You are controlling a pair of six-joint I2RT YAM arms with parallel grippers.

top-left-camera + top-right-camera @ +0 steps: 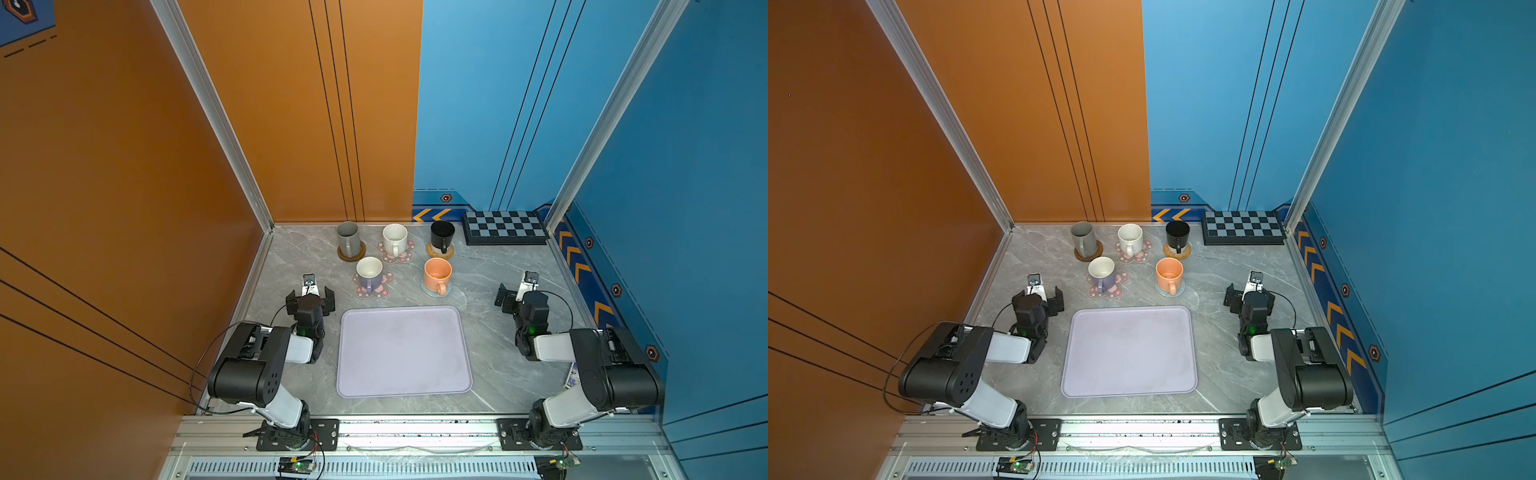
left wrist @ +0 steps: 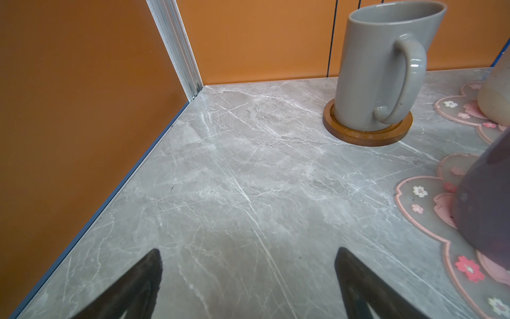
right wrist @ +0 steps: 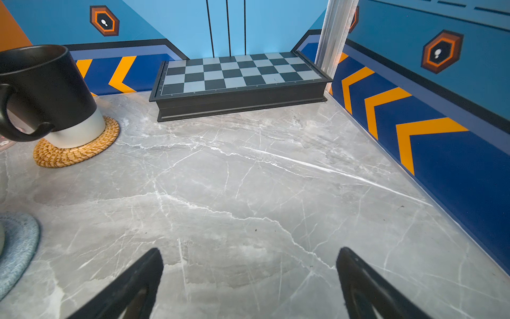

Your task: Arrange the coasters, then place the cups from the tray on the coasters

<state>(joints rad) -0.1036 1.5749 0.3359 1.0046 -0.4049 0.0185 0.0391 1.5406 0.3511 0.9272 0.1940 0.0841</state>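
Because each of the five mugs stands on its own mat, I read this as the finished layout.

**Back row, in both top views:**
- The tall grey mug (image 1: 348, 237) is on the brown wooden disc coaster (image 1: 353, 258).
- The white speckled mug (image 1: 395, 237) is on a pink flower-shaped coaster (image 1: 408, 254).
- The black mug (image 1: 442, 235) is on the tan rattan coaster (image 1: 433, 252).

**Front row:**
- The lavender mug (image 1: 369, 274) is on the second pink flower-shaped coaster (image 1: 384, 287).
- The orange mug (image 1: 437, 274) is on the grey-blue woven coaster (image 1: 427, 289).

The mats lie apart from one another, which I judge leaves finger room beside each mug. The handles face the arms' side, where I could reach them.

The pale lavender tray (image 1: 403, 353) lies bare between the two arms, nearer their bases.

The left gripper (image 2: 248, 250) has its jaws spread wide with nothing between them, over bare marble tabletop (image 2: 248, 165) beside the lavender mug. The right gripper (image 3: 249, 248) is likewise spread and empty, well apart from the orange mug. Both stand clear of the mugs, I judge so that none is nudged.

The checkered board (image 1: 505, 227) in the far corner plays no part.
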